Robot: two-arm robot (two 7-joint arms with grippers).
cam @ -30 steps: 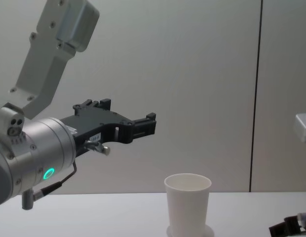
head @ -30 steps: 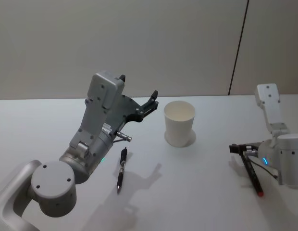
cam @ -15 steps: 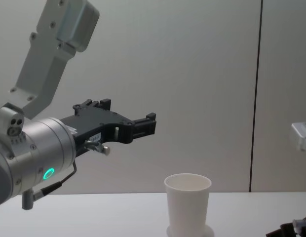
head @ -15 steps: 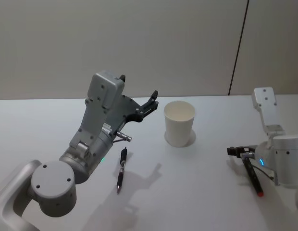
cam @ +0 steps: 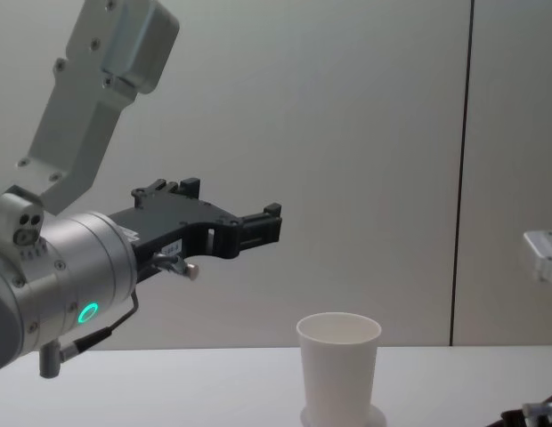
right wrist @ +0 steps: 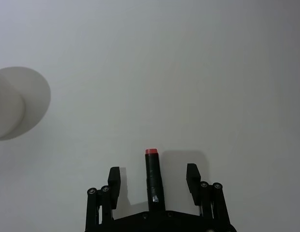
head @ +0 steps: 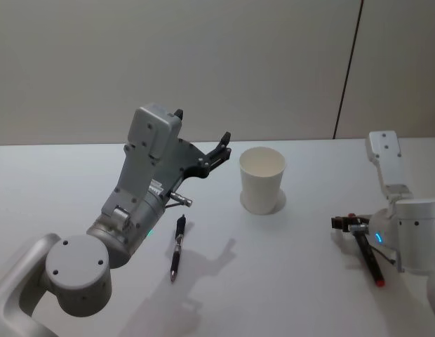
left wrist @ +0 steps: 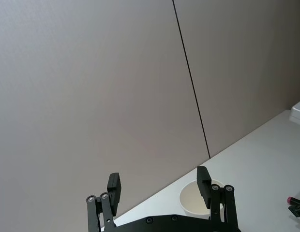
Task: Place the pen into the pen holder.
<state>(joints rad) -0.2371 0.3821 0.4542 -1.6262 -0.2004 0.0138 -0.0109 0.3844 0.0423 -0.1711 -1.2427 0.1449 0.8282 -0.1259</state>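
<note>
The pen (head: 367,257), slim and black with a red end, lies on the white table at the right. My right gripper (head: 349,223) hangs low over its far end. In the right wrist view this gripper (right wrist: 153,172) is open, one finger on each side of the pen (right wrist: 152,181), with a gap on both sides. The pen holder (head: 262,179), a white cup, stands upright mid-table, to the left of and beyond the pen. It also shows in the chest view (cam: 339,369) and at the wrist view's edge (right wrist: 7,111). My left gripper (head: 201,125) is open and empty, raised in the air left of the cup.
A second pen (head: 177,246), black with silver parts, lies on the table (head: 288,295) below my left arm. A plain wall with one dark vertical seam stands behind the table.
My right arm has shifted a little to the left and sunk lower over the pen. The left arm, the cup and both pens have stayed put.
</note>
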